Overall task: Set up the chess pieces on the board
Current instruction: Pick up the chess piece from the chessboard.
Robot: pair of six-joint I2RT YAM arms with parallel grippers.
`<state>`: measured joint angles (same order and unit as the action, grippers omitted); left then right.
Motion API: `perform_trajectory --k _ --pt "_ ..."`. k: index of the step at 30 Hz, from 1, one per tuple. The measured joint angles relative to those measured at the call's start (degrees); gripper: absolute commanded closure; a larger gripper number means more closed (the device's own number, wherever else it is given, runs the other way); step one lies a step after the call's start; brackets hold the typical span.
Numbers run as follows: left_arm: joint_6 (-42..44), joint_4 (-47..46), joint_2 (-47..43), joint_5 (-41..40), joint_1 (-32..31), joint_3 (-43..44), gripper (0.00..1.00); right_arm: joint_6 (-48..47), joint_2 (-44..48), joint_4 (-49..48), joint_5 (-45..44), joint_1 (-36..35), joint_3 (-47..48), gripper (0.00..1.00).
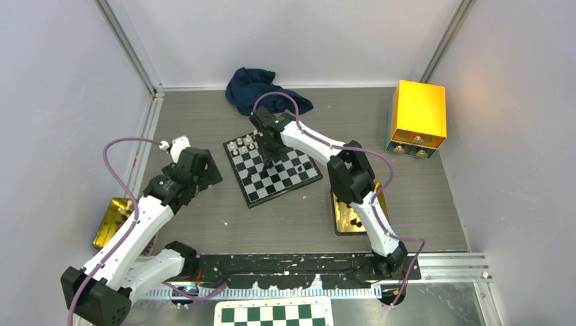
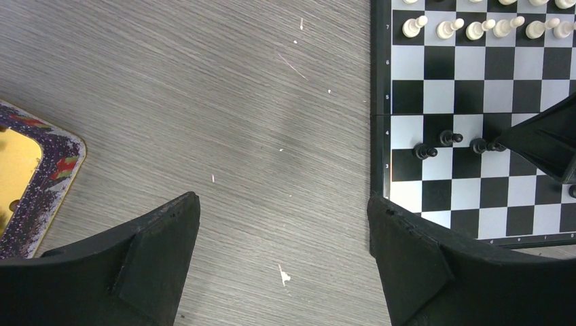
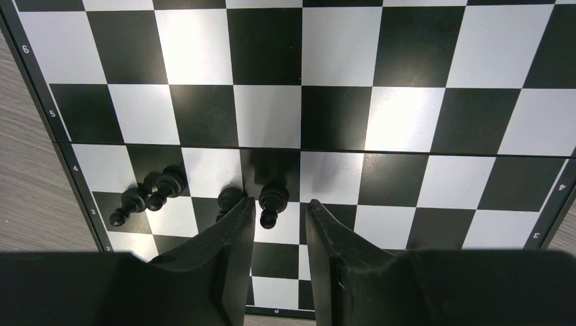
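Note:
The board [image 1: 289, 178] lies at mid table, turned at a slant. White chess pieces [image 1: 242, 145] stand along its far-left edge, and show as a row of white pawns [image 2: 475, 27] in the left wrist view. Several black pawns [image 2: 448, 138] stand in a loose line near mid board. My right gripper [image 3: 280, 202] is low over the board [image 3: 339, 115], open, straddling one upright black pawn [image 3: 271, 199] that stands close to the left finger and clear of the right one. Another pawn [image 3: 228, 198] stands just outside that finger. My left gripper [image 2: 282, 197] hangs open over bare table left of the board [image 2: 475, 102].
A dark blue cloth [image 1: 261, 92] lies behind the board and a yellow box [image 1: 418, 115] at the back right. A gold tray [image 1: 112, 221] sits at the left edge, another tray [image 1: 350, 217] with dark pieces under the right arm. A green-and-white board [image 1: 275, 314] lies at the near edge.

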<state>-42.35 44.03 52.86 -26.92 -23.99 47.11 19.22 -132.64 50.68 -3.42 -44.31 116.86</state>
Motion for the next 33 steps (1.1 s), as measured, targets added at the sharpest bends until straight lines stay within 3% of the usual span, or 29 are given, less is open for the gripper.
perform_trajectory --k 16,25,33 --pt "0.6 0.0 0.0 -0.1 -0.1 0.0 0.06 0.1 -0.1 0.1 0.3 0.0 0.0 0.71" --pt "0.6 0.0 0.0 -0.1 -0.1 0.0 0.06 0.4 -0.1 0.1 0.6 0.0 0.0 0.9" --pt "0.6 0.0 -0.1 -0.1 -0.1 0.0 0.06 0.4 -0.1 0.0 0.5 -0.2 0.0 0.97"
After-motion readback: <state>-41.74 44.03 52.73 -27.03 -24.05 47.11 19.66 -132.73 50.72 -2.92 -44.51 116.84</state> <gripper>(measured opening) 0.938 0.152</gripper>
